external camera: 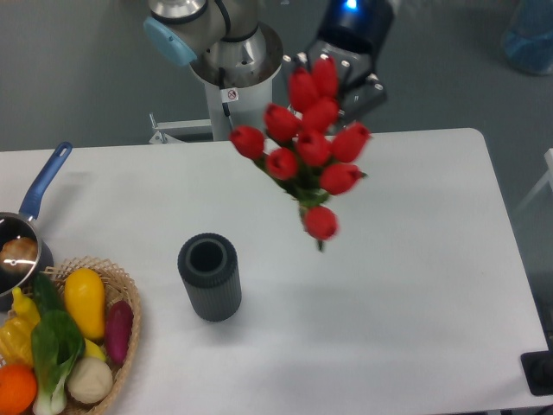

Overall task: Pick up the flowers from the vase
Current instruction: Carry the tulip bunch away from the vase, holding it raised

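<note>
To the right of the ribbed cylindrical vase [209, 277], hand [340, 82] grips glossy flowers [309, 151].

Even, diffuse overhead light, no glare. Soft faint shadow under the vase [209, 277] on the table [406, 285]. Motion blur on the flowers [308, 156], lowest bud smeared. Rest reasonably sharp, slightly grainy.

You have a matt white table [406, 285] with a smooth, faintly sheened top. At lower left centre the vase [210, 278] looks like matt dark grey ribbed plastic or rubber. The flowers [309, 149] at upper centre have smooth, slightly glossy red buds. At lower left, the basket [128, 346] is rough woven wicker; the saucepan [24, 245] shows shiny metal with a glossy blue handle.
</note>
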Tool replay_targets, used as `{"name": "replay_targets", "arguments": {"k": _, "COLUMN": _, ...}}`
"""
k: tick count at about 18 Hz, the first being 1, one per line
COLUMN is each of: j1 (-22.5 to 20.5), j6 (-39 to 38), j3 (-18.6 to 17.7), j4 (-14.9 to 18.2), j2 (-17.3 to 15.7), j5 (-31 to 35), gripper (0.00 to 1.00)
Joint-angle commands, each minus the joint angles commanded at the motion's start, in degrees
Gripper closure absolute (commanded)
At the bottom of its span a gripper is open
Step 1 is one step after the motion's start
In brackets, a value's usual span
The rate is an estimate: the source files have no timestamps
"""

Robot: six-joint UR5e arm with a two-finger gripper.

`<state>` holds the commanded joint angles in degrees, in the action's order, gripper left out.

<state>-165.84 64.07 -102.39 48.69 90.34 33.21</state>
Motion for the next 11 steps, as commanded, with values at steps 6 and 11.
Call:
{"name": "replay_targets", "arguments": {"k": 6, "j1": -0.8, "j6": 0.61, "j3": -0.35, "j4": 1.58, "j2": 3.34, "j5": 11.95, "gripper": 1.0}}
{"name": "replay_targets", "arguments": {"k": 11, "j1": 4.02, "j6": 1.32, "j3": 1.31, "j4": 1.58, "j2": 7.73, "j5": 34.33, "gripper": 1.0}}
